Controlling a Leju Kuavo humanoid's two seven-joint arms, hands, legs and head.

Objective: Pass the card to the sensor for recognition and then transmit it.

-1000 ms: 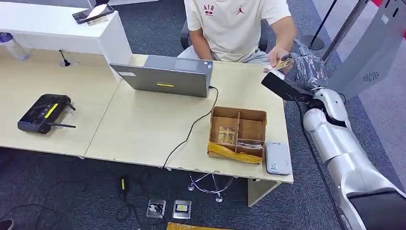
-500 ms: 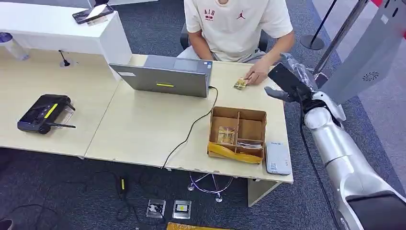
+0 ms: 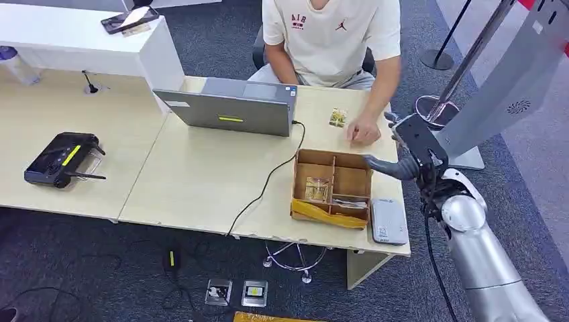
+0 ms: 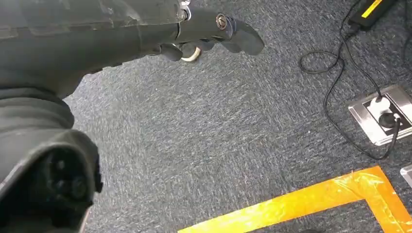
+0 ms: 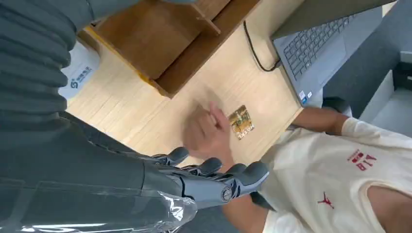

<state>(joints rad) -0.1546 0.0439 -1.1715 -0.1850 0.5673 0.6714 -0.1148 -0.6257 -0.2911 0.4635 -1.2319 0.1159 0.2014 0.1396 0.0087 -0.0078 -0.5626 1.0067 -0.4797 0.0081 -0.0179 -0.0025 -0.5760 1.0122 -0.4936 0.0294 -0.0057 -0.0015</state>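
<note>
One card (image 3: 337, 118) lies flat on the desk (image 3: 201, 174) near its far edge, between the laptop (image 3: 231, 107) and the person's hand (image 3: 364, 133), just beside that hand, not held by anyone. Same card in the right wrist view (image 5: 241, 122), touching nothing but the desktop. One white sensor (image 3: 389, 221) sits at the desk's near right corner, just beside the wooden box (image 3: 333, 186). One box, split into compartments; a packet (image 3: 317, 189) lies in the near left compartment, a yellow strip (image 3: 329, 215) along its front wall; other contents too small to tell. One black controller (image 3: 62, 158) on the left part of the desk. One person (image 3: 332, 37) seated at the far edge.

Right hand (image 3: 402, 151) hovers over the desk's right edge above the box, fingers (image 5: 214, 167) spread and extended, holding nothing. Left hand (image 4: 204, 36) hangs over the carpet (image 4: 233, 145), fingers loosely apart, empty.
</note>
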